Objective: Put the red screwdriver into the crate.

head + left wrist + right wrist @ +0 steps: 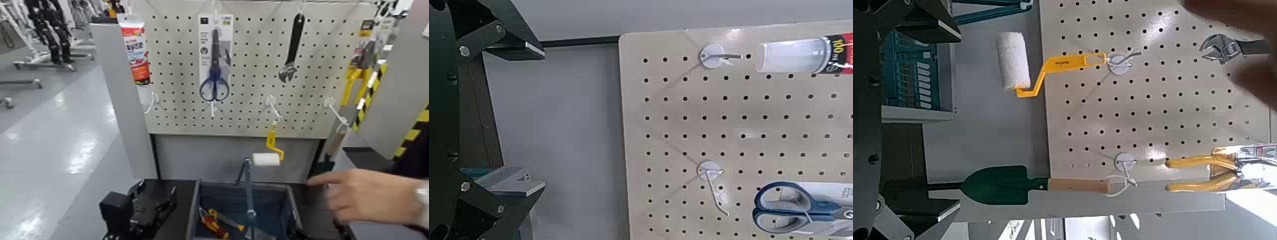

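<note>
Red screwdriver (212, 225): down inside the crate, toward its left side, lying against a yellow-handled tool (225, 218).
Crate (192, 214): blue-grey, standing below the pegboard, its handle bar (249, 191) upright over the middle.
Left claw (541, 118): low, just left of the crate; its jaws stand wide apart with nothing between them.
Right claw (958, 120): low, on the crate's right, partly behind the hand from the head's side; its jaws are wide apart too, gripping nothing.
Hand (348, 195): someone's, reaching in from the right above the right claw, a pale band (422, 195) at the wrist, the index finger stretched toward the crate.
Pegboard (182, 121), upper row: red-and-white tube (134, 51), blue scissors (216, 83) on a card, wrench (292, 51), yellow-handled pliers (357, 73), left to right.
Pegboard, lower row: paint roller (268, 156) and, farther right, the green trowel (998, 186) with its wooden handle.
</note>
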Robot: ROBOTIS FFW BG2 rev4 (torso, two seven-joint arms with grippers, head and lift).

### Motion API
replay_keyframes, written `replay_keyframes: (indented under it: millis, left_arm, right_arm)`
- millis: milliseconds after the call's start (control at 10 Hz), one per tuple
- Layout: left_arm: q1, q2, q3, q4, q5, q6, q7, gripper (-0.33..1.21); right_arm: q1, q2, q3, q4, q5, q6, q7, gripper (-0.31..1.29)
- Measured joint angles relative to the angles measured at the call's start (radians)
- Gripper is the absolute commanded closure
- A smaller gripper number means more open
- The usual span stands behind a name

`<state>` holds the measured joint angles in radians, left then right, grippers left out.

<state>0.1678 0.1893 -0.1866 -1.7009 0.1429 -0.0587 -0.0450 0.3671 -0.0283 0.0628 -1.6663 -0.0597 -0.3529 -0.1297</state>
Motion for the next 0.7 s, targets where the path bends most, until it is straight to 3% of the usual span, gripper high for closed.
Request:
replay_keyframes:
  millis: [700]
  left_arm:
    - [0.049,0.002,-0.013,-0.013,-0.017,-0.068,0.020,0.36]
  right_arm:
    - [0.001,0.002,-0.003,-0.003,0.008,0.007,0.002,0.13]
